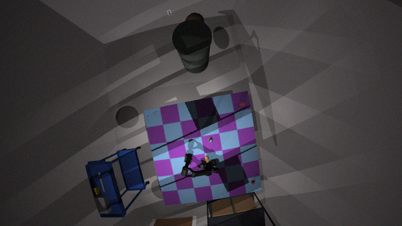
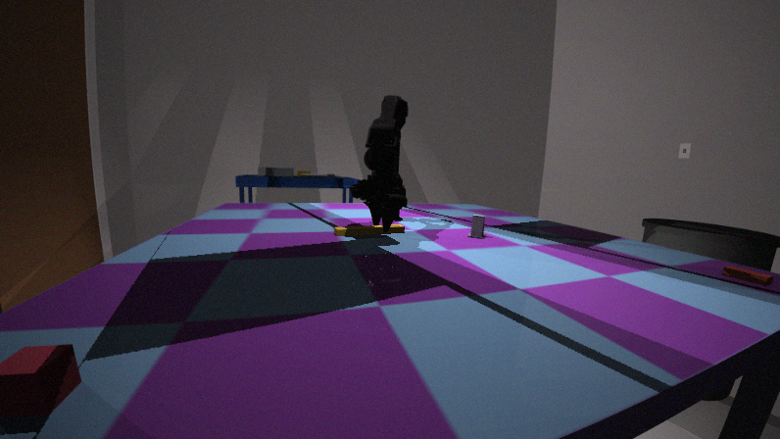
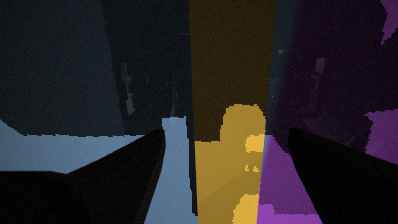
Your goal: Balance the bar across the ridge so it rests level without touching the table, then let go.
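The yellow bar (image 1: 206,159) (image 2: 355,230) (image 3: 230,175) lies flat on the checkered table (image 1: 171,110) (image 2: 272,370). My gripper (image 2: 381,226) (image 3: 225,136) points down at the bar and is open. In the wrist view its two fingertips stand on either side of the bar, with gaps on both sides. In the exterior view the fingertips are low, at about the bar's height, nearer its right end. The ridge, a small grey upright block (image 1: 210,139) (image 2: 476,225), stands on the table apart from the bar and is out of the wrist view.
A red block (image 1: 253,182) (image 2: 32,373) lies near one table corner and an orange-red block (image 1: 241,104) (image 2: 748,275) near another. A blue cart (image 1: 106,179) (image 2: 294,180) stands beyond the table. A dark round bin (image 1: 191,36) (image 2: 709,244) stands off another side.
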`<state>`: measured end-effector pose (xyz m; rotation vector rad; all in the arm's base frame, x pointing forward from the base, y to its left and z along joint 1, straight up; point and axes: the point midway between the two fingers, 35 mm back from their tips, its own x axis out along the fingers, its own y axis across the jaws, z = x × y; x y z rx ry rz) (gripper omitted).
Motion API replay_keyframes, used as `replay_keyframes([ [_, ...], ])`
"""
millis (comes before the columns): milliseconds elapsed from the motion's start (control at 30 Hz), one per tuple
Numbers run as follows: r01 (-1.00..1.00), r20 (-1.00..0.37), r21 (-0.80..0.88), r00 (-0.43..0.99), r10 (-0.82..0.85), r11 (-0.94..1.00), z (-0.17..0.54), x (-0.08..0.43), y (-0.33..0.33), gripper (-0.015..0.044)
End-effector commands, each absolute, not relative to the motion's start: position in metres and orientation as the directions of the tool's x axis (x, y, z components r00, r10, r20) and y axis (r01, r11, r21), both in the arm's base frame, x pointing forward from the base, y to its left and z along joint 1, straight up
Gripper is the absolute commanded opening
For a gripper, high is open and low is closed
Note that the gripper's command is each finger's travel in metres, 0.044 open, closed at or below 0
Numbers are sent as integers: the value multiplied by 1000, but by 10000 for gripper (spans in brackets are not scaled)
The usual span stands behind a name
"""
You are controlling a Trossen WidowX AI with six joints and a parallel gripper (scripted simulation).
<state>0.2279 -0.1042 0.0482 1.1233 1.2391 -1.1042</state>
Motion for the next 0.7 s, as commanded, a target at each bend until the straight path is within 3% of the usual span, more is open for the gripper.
replay_keyframes([
  [0,993,-1000,21,22,-10,119,46,227,-105,315],
  [300,993,-1000,21,22,-10,119,46,227,-105,315],
  [500,992,-1000,22,23,-6,123,47,227,-104,157],
  [667,992,-1000,22,23,-6,123,47,227,-104,124],
])
